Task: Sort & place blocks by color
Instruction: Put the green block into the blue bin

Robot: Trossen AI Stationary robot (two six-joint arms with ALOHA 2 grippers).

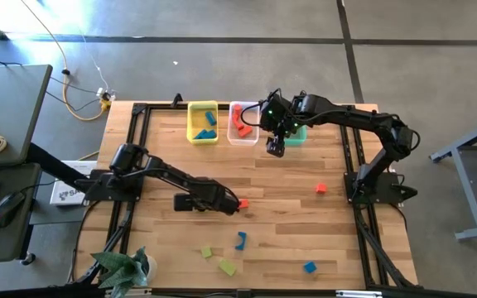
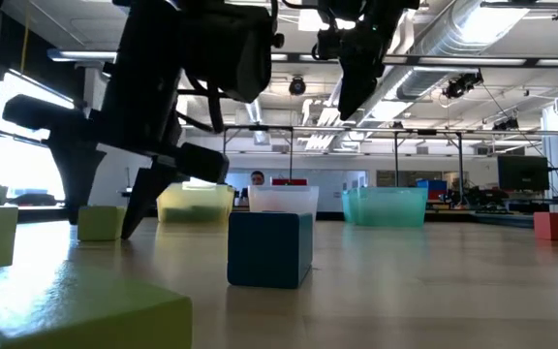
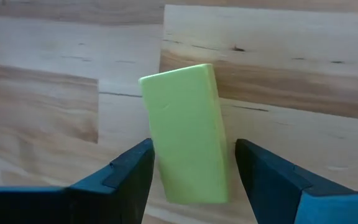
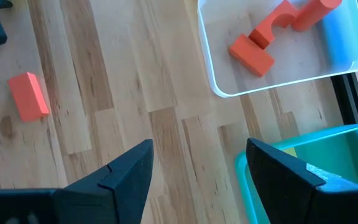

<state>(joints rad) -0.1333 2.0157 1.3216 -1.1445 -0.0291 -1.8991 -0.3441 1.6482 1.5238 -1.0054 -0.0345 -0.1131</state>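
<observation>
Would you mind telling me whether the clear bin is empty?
Not empty: the clear bin holds red-orange blocks, seen in the right wrist and high views.

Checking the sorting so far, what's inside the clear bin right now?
Inside the clear bin lie red-orange blocks: a bar, an arch and a cylinder. Its far end is cut off in the right wrist view; the right arm covers part from above.

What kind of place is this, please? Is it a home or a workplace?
Most likely a workplace, probably a robotics lab: the low view shows exposed ceiling ducts and a large open hall, and the high view shows a desk with a mouse beside the wooden table.
</observation>
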